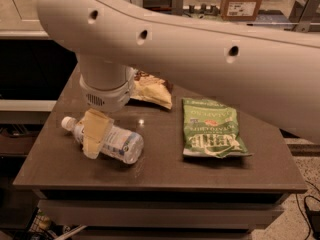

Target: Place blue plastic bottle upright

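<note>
Along the front edge of the bench (pixel 160 171) a bare strip ran from side to side. Just behind it, at the left, the one blue plastic bottle (pixel 122 144) lay on its side, its white cap (pixel 66 122) near the left edge. The pincer (pixel 95 139) sat over the bottle's neck end; whether it gripped I could not tell. At the right lay one green chip bag (pixel 212 129), with open surface between. Farther back, a second, pale bag (pixel 152 91) was partly hidden under the arm (pixel 200 49).
</note>
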`<state>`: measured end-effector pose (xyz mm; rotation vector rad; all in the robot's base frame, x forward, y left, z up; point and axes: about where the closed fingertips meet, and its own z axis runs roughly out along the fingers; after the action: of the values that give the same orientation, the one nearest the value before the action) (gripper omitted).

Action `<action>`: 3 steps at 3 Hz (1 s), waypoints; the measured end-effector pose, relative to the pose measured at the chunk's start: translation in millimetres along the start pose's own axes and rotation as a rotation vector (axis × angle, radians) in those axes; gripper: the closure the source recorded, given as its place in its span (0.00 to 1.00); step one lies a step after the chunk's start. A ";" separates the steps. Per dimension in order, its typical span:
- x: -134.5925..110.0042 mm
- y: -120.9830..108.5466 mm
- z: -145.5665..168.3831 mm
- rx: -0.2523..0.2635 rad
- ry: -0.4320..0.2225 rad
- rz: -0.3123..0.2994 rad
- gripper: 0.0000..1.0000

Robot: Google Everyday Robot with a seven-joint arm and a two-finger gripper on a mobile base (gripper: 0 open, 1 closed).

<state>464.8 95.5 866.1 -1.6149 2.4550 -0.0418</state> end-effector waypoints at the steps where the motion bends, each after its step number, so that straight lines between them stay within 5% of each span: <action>1: 3.0 6.6 7.8 -0.027 -0.023 0.069 0.00; 3: -8.2 35.6 33.1 -0.096 -0.044 0.090 0.00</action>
<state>441.8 120.2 830.2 -1.5222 2.5283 0.1249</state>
